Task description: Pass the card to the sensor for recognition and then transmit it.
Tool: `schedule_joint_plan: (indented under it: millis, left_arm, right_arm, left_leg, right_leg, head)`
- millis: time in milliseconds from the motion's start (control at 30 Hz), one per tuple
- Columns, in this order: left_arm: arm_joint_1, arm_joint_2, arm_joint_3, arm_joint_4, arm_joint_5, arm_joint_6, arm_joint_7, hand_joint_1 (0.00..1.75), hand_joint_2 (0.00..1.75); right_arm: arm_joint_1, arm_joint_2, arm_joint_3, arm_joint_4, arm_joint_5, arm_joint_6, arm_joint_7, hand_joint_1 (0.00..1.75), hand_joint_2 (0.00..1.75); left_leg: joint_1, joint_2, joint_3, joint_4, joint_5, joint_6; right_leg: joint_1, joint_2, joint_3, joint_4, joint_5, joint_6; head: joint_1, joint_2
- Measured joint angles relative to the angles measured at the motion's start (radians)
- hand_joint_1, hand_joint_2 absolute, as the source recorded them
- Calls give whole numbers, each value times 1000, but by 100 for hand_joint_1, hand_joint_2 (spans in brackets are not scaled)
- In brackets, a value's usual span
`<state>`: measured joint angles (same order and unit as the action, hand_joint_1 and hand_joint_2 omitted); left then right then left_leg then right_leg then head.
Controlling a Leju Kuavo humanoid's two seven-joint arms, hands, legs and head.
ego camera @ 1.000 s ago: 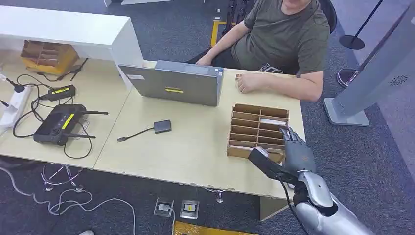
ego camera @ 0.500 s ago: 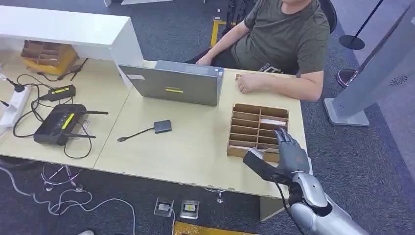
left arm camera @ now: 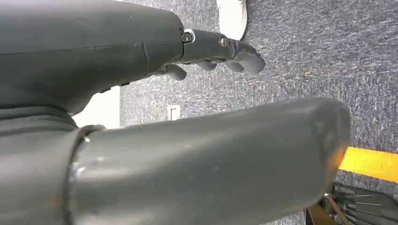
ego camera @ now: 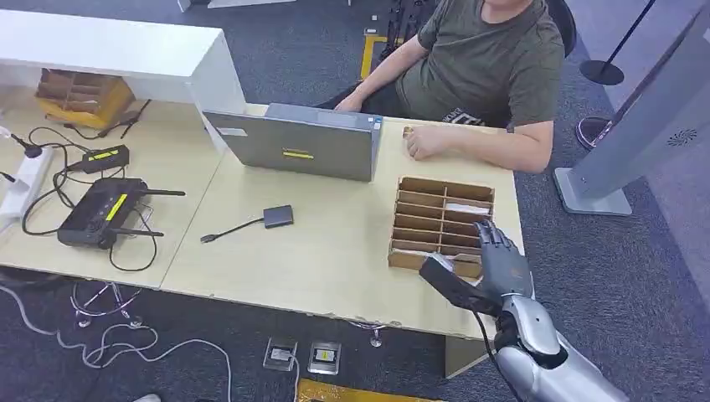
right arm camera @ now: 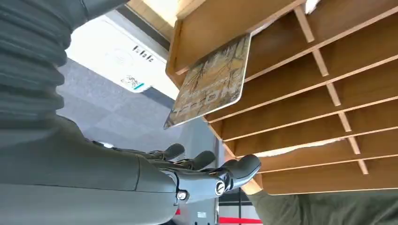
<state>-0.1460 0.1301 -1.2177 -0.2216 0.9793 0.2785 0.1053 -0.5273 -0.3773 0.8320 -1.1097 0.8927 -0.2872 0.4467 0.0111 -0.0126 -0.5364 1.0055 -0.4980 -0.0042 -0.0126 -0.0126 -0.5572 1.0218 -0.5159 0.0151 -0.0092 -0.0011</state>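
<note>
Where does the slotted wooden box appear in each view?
Head view: box on the table's right end, in front of the person.
Left wrist view: not in it.
Right wrist view: box close beyond the fingers, a card jutting from it.
Shared landmark: the right hand beside the box.

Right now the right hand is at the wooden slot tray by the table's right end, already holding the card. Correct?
Not quite. The right hand is at the wooden slot tray, but its fingers are spread and empty; the right wrist view shows the card still sticking out of a tray slot.
</note>
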Motion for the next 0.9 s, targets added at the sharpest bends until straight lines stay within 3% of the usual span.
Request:
schedule_joint_plan:
  millis: [367,433,467,500,900]
  left_arm:
    - [0,1,0,0,3,2,0,0,0]
    - [0,2,0,0,3,2,0,0,0]
    - [0,3,0,0,3,2,0,0,0]
    - [0,3,0,0,3,2,0,0,0]
    - [0,3,0,0,9,4,0,0,0]
  right_arm:
    - [-5,6,0,25,3,-6,-1,0,175]
    - [-6,7,0,28,6,-6,-1,9,175]
    - [-7,7,0,30,7,-5,-1,154,175]
    - [-7,8,0,32,8,-5,0,175,175]
    - [-9,14,0,42,19,1,20,175,175]
  left_leg:
    - [0,0,0,0,0,0]
    - [0,0,0,0,0,0]
    - [0,0,0,0,0,0]
    - [0,0,0,0,0,0]
    - [0,0,0,0,0,0]
  right_leg:
    - [0,0,0,0,0,0]
    - [0,0,0,0,0,0]
    - [0,0,0,0,0,0]
    - [0,0,0,0,0,0]
    - [0,0,0,0,0,0]
  head:
    - [0,0]
    - [0,0]
    - [0,0]
    - [0,0]
    - [0,0]
